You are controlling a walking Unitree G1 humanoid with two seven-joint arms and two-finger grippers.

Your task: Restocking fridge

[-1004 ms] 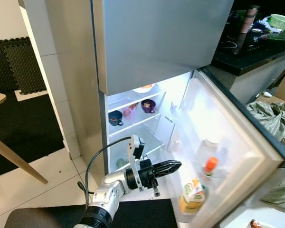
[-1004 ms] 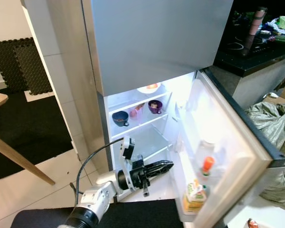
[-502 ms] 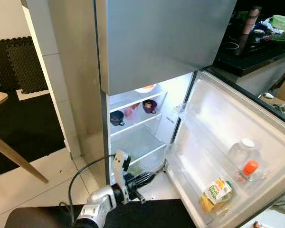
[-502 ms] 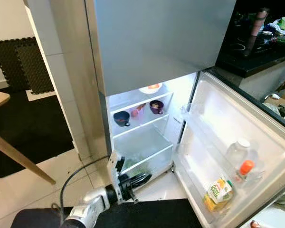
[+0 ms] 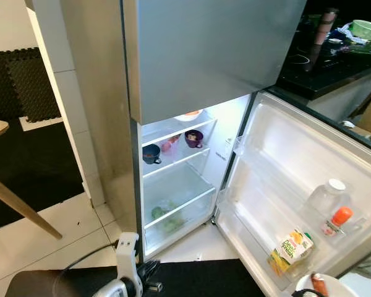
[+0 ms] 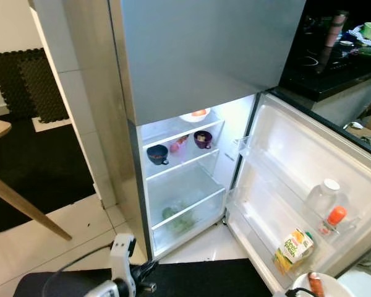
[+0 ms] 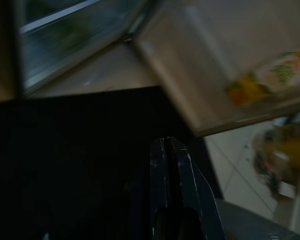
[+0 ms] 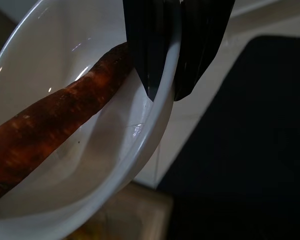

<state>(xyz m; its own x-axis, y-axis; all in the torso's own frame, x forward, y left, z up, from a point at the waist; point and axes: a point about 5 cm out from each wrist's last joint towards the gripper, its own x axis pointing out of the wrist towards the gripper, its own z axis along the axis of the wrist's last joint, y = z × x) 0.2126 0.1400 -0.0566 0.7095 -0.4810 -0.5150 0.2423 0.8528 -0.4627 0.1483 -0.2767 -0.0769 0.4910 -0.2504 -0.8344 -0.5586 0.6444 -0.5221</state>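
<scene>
Carrot (image 8: 50,130), orange-brown and rough-skinned with small dark specks, lies slantwise inside a white bowl (image 8: 115,170) in the right wrist view; its lower end runs out of the picture, and its upper end passes behind a black finger. The right gripper (image 8: 165,92) is clamped on the bowl's rim, 1 finger inside the bowl against the carrot and 1 outside, the rim pinched between them. In the head views the bowl sits at the bottom right corner of the picture, cut off by the lower edge, with a short reddish stub of the carrot showing above the rim.

Above it, the fridge door (image 5: 278,167) stands wide open at right, with a juice carton (image 5: 289,247) in its lower shelf and a clear bottle with a white cap (image 5: 328,197) and a small bottle with an orange cap (image 5: 337,219) in the shelf above. The lit fridge interior (image 5: 179,179) in the middle of the picture holds a dark blue cup (image 5: 151,153), a purple bowl (image 5: 193,138), a pink item too small to identify, and a plate on the top shelf half hidden by the freezer door. Greens in the bottom drawer are blurred by its clear front.

The left gripper (image 7: 170,150) hangs low at the bottom left, over a dark mat, its 2 fingers pressed together with nothing between them. The left wrist view is dim and blurred.
</scene>
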